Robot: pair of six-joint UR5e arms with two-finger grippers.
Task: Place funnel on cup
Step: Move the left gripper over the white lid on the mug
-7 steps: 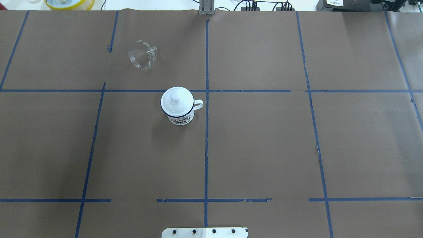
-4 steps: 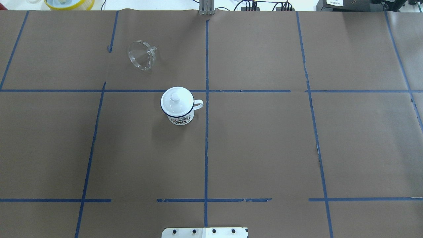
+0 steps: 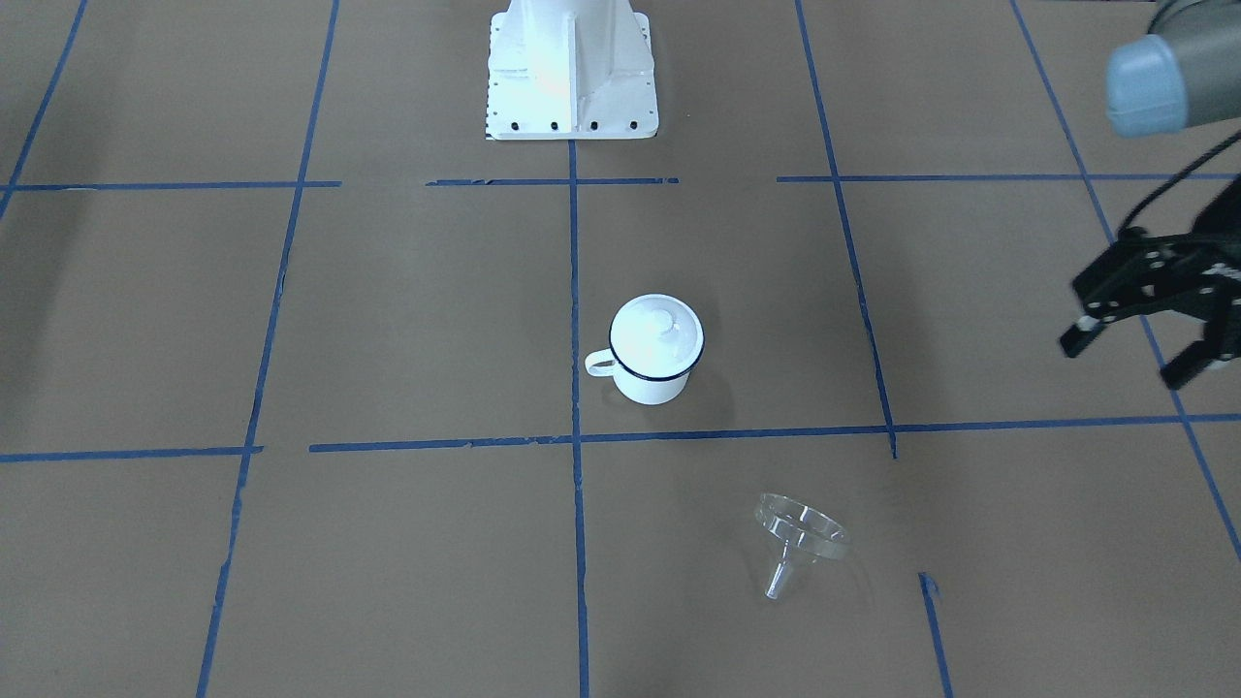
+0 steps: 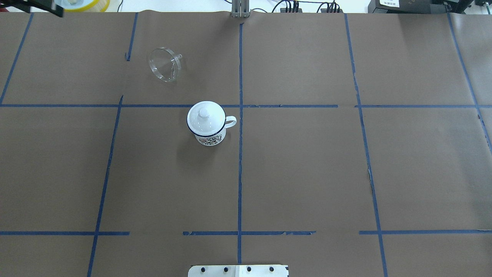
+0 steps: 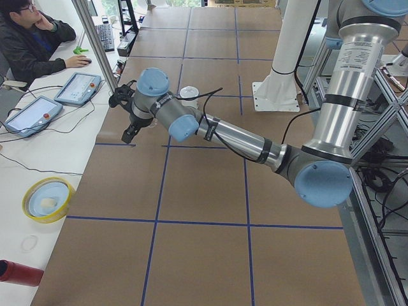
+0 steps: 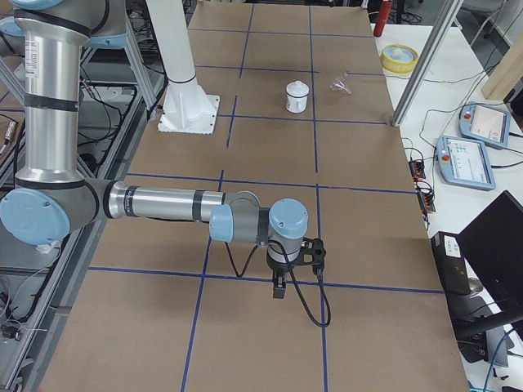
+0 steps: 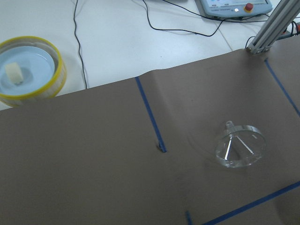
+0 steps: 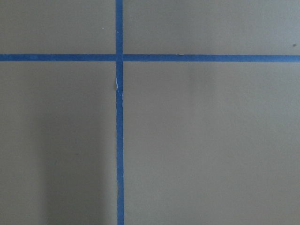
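The clear funnel (image 4: 165, 69) lies on its side on the brown paper, at the far left of the table; it also shows in the front view (image 3: 800, 538) and the left wrist view (image 7: 240, 151). The white cup (image 4: 207, 124) with a dark blue rim stands upright near the middle, handle to the right, with a white knobbed lid (image 3: 657, 334) on it. My left gripper (image 3: 1129, 357) is open and empty, in the air well to the left of both. My right gripper (image 6: 282, 282) shows only in the right side view, far from both; it is open.
A yellow-rimmed dish (image 7: 28, 70) sits off the paper beyond the far left edge. An aluminium post (image 4: 240, 9) stands at the far middle edge. The white robot base (image 3: 570, 68) is on my side. Teach pendants (image 5: 80, 86) and an operator (image 5: 32, 38) are across the table.
A black part of my left gripper has come into the overhead view's top left corner. The funnel and the cup have not moved.
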